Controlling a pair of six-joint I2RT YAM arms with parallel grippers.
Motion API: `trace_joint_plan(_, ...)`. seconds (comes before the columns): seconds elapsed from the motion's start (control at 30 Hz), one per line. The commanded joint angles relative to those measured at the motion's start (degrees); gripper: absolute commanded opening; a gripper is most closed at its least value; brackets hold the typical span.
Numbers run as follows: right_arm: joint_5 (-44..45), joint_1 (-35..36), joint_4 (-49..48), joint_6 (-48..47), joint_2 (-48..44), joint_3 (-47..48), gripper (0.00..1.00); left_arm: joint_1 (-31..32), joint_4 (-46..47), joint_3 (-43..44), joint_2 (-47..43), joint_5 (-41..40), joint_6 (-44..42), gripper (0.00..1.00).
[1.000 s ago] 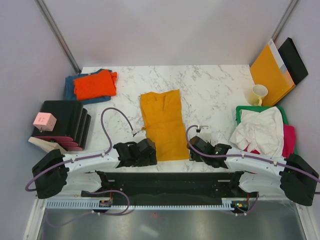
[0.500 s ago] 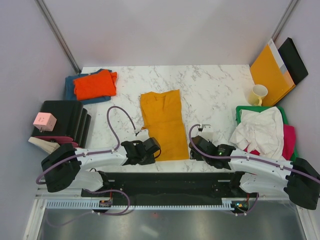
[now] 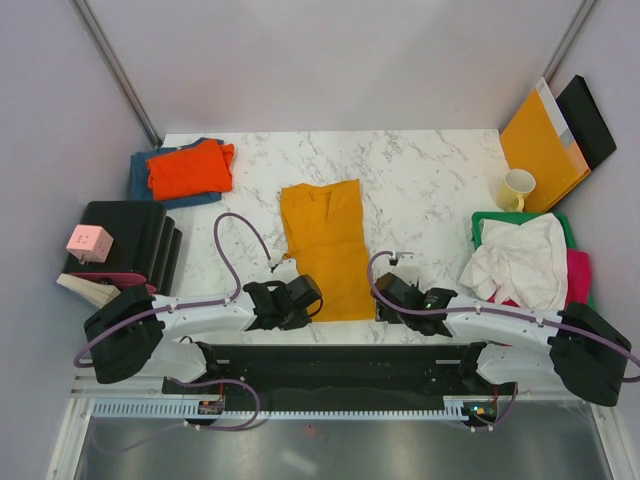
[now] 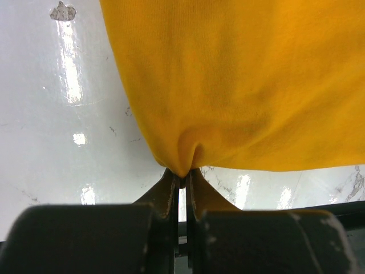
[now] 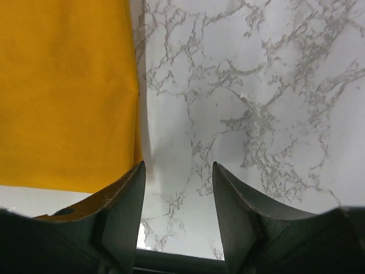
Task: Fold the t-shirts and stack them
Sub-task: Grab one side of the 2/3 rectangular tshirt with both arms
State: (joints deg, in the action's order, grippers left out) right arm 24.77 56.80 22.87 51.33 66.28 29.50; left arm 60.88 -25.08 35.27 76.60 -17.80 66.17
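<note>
Mustard-yellow t-shirt (image 3: 322, 248) lies flat in the middle of the marble table (image 3: 430, 180), folded into a long strip running from near to far. At its near left corner the left claw (image 4: 182, 178) is squeezed tight on a small pucker of the yellow fabric, which bunches up right at the fingertips. The right claw (image 5: 178, 191) sits at the near right corner with its jaws spread wide. Its gap is over bare marble just beside the shirt's right edge, and it holds nothing. At the far left corner an orange t-shirt (image 3: 188, 168) rests folded on a teal-blue one (image 3: 140, 178). On the right, a white t-shirt (image 3: 520, 262) is heaped in a green bin (image 3: 480, 225), with a magenta one (image 3: 577, 275) showing beside it.
</note>
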Motion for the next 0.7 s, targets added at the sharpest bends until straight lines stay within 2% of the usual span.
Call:
trace_joint_plan(0.0,-1.1,0.3,-5.9,1.0,4.3,-1.0,0.58,0.3,-1.5,-1.4,2.1,0.0,1.1,0.02)
trace_joint_plan(0.2,-0.2,0.5,-7.6,0.3,6.6,1.0,0.58,0.3,-1.6,-1.3,2.1,0.4,0.4,0.02)
trace_joint_plan(0.53,6.9,2.3,0.7,2.2,0.9,5.7,0.58,0.4,-1.9,-0.6,2.6,0.6,-0.5,0.02)
trace_joint_plan(0.67,5.6,2.4,0.2,1.6,-1.4,5.5,0.58,0.3,-1.8,0.1,3.3,0.7,-0.7,0.02)
